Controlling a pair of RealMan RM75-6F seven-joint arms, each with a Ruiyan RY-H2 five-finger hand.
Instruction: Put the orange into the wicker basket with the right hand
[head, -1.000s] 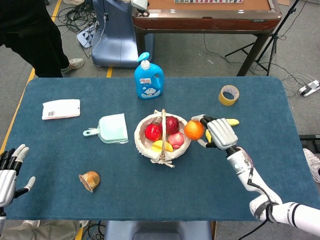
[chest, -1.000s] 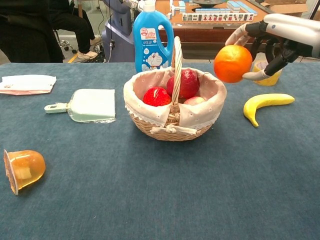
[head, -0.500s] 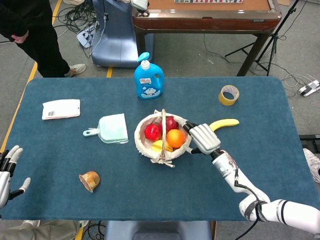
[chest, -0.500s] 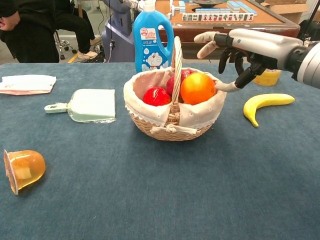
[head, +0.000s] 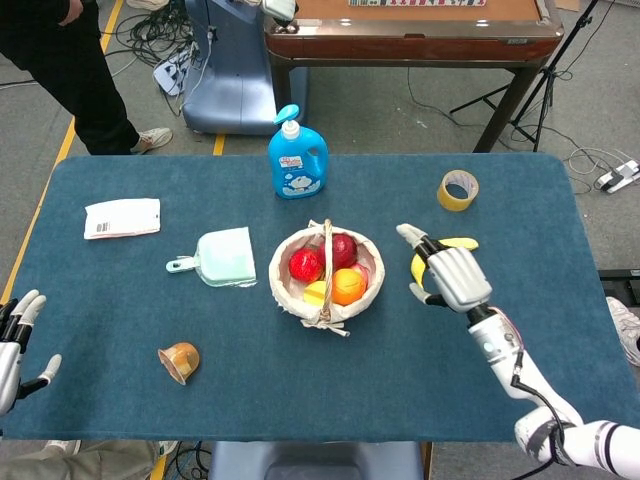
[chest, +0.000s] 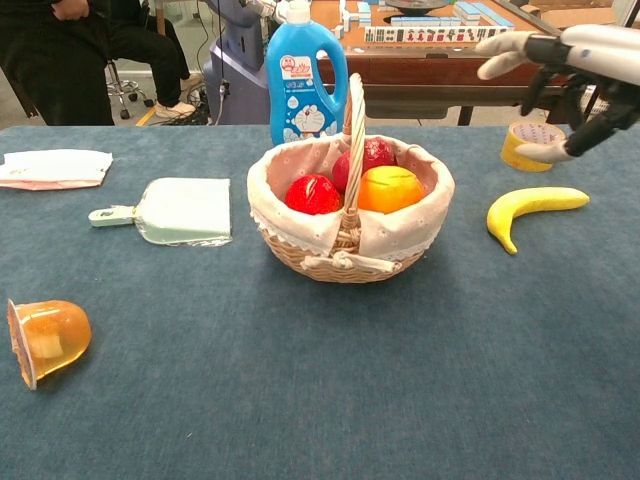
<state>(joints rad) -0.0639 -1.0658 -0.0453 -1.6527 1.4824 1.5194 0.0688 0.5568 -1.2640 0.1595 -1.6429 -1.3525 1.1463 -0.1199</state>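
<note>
The orange (head: 348, 286) (chest: 390, 189) lies inside the wicker basket (head: 288, 293) (chest: 340, 240), on its right side, beside red fruit and a yellow one. My right hand (head: 447, 275) (chest: 568, 64) hovers to the right of the basket, above the banana, with its fingers spread and nothing in it. My left hand (head: 14, 342) shows only at the lower left edge of the head view, open, off the table's front corner.
A banana (chest: 528, 210) lies right of the basket under my right hand. A blue detergent bottle (head: 297, 156) stands behind the basket. A tape roll (head: 458, 190), a mint dustpan (head: 222, 257), a white packet (head: 122, 217) and a tipped jelly cup (head: 181, 360) are spread around.
My right hand carried the orange leftwards over the basket, let it go into the basket, and has pulled back to the right with fingers spread. The left hand barely moved.
</note>
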